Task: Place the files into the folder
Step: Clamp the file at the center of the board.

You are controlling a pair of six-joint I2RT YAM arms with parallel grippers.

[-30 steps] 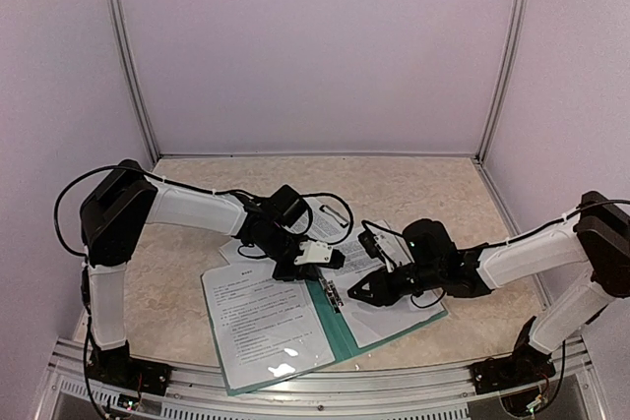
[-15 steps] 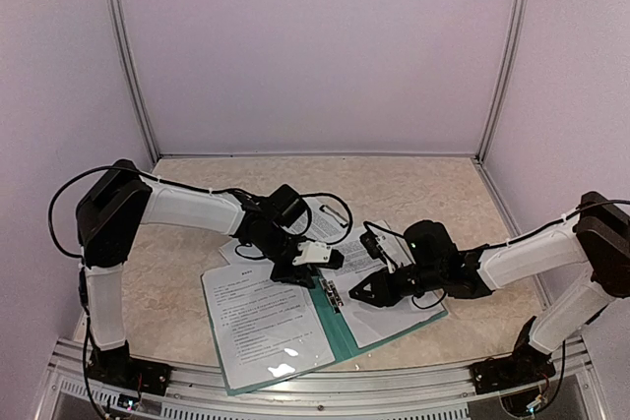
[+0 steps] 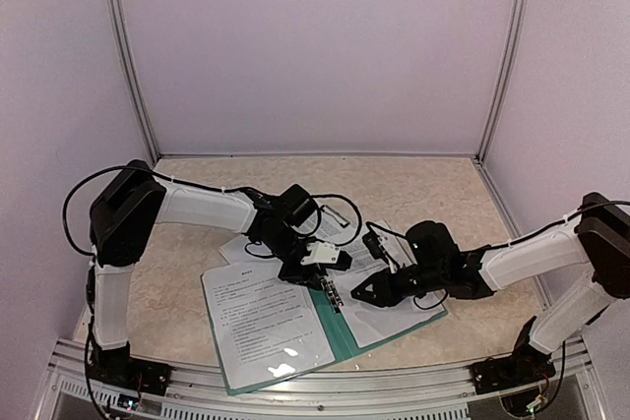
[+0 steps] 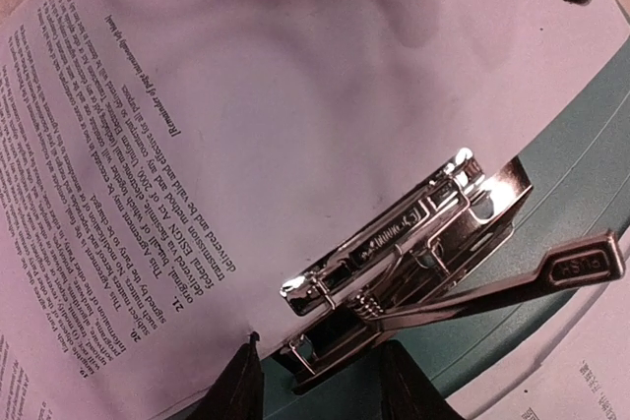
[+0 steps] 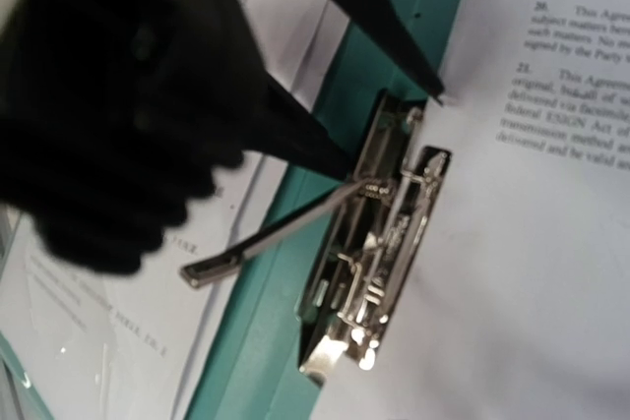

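The teal folder [image 3: 332, 330] lies open near the table's front. One printed sheet [image 3: 261, 327] lies on its left flap and another [image 3: 399, 310] on the right. The spine's metal clip [image 4: 413, 243] rests on the edge of the right sheet [image 4: 246, 95], its lever [image 4: 551, 268] sticking out. My left gripper [image 4: 325, 386] is open, its fingertips either side of the clip's near end, holding nothing. It shows from above as black fingers [image 5: 394, 46] over the clip [image 5: 389, 233]. My right gripper [image 3: 356, 294] hovers over the right sheet, its two tips apart.
More loose printed sheets [image 3: 246, 248] lie on the table behind the folder, under my left arm. Booth walls and metal posts [image 3: 133, 76] close in the back and sides. The front rail [image 3: 315, 390] runs just below the folder's near edge.
My left gripper has opened over the clip, and the left arm has shifted slightly to the right. The right arm has stayed put.
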